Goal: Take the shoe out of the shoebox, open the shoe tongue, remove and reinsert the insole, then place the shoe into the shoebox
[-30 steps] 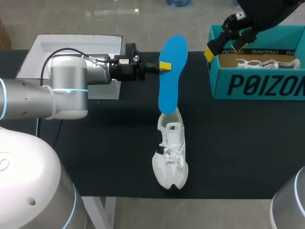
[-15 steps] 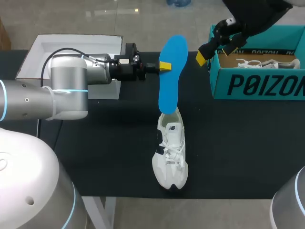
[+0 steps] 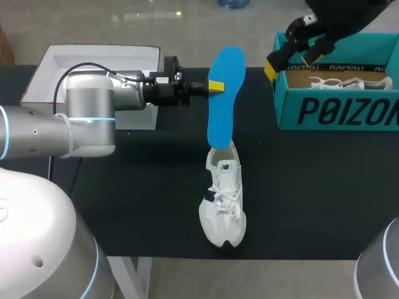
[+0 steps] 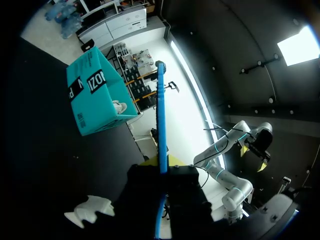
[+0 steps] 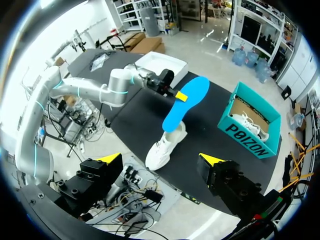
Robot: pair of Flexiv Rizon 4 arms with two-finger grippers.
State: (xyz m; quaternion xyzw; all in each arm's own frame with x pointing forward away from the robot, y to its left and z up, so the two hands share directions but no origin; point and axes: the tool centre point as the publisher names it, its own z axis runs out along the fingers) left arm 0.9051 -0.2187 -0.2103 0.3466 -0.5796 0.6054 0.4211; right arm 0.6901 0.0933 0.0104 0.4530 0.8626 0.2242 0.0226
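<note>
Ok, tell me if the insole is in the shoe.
Mostly out: insole upright, lower end in the shoe opening, left gripper pinching it.

My left jaws pinch the blue insole (image 3: 223, 93), its lower end in the white shoe (image 3: 223, 202) on the tabletop (image 3: 312, 187).

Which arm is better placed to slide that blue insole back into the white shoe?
Left. The left end effector is shut on the insole, whose lower end sits at the opening of the shoe. The right end effector hangs open, up by the shoebox.
</note>
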